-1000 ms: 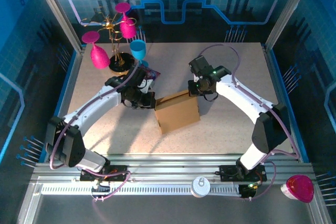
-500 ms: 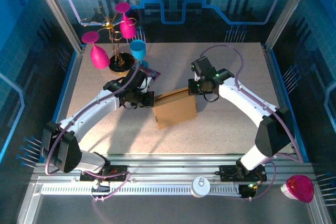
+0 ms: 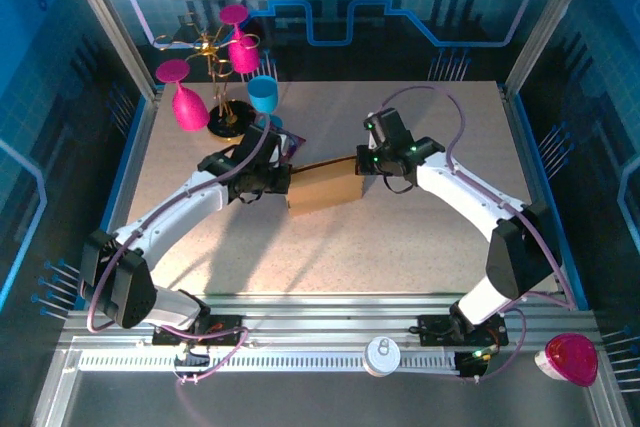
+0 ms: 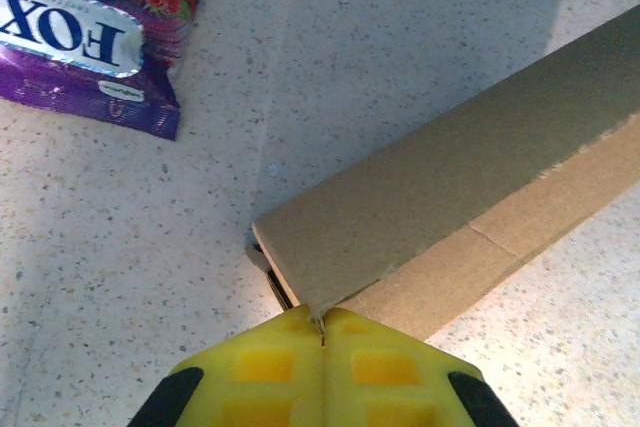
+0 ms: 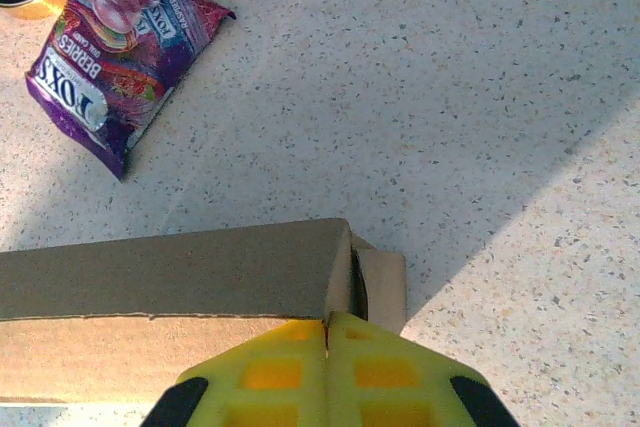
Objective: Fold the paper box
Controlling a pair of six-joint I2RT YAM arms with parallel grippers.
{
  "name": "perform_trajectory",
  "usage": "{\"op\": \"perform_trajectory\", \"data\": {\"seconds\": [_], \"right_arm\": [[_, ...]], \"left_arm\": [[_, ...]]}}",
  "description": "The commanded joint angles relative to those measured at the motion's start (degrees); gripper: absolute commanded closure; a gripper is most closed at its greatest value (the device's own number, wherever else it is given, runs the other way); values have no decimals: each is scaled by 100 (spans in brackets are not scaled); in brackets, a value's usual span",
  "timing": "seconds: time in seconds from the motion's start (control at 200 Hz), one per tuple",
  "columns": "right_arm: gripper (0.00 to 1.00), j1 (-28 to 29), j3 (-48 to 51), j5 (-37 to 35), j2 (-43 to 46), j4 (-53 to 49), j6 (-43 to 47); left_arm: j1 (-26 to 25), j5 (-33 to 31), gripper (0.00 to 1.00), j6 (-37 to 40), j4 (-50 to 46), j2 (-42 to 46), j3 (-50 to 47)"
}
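We work on a pale speckled table (image 3: 420, 247) walled by blue panels. The paper box (image 3: 322, 193) sits near its middle, a brown cardboard slab lying crosswise between the two arms. The left gripper (image 4: 322, 332) meets the box at its left end. Its yellow fingers are pressed tight together, and a thin cardboard edge at the box's corner runs into the seam between them, so we read it as pinching the box. The right gripper (image 5: 327, 335) does the same at the box's right end, clamped on the corner edge beside a small side flap. From above, both arms reach out from the near side of the box and bend inward toward its ends. In the wrist views the box shows a broad shaded face above a lighter strip, and we cannot see inside it. Beyond the box's left end lies a purple snack packet (image 5: 120, 57), flat on the table and apart from the box. Farther beyond that end rises a gold stand (image 3: 215, 67) hung with pink glasses (image 3: 188, 105). A blue cup (image 3: 263, 95) is just beside it, and we cannot tell what the cup holds.
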State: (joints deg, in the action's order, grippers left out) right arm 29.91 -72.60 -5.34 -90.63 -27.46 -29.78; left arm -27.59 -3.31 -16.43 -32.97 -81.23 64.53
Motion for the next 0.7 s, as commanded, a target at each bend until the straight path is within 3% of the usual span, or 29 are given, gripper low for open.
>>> {"op": "perform_trajectory", "data": {"seconds": [0.0,0.225,0.555,0.69], "right_arm": [[100,148,251,877,115,303,-134],[99,138,316,809,305,37,-173],[65,19,179,1164,757,-807,-605],[56,-54,227,1440,1041,-901,-1021]], "left_arm": [[-391,226,100,194,836,121,-231],[-762,-366,100,204,770,243,-539],[-883,-577,100,192,791,102,-618],[-922,-617,100,200,782,48,-592]]}}
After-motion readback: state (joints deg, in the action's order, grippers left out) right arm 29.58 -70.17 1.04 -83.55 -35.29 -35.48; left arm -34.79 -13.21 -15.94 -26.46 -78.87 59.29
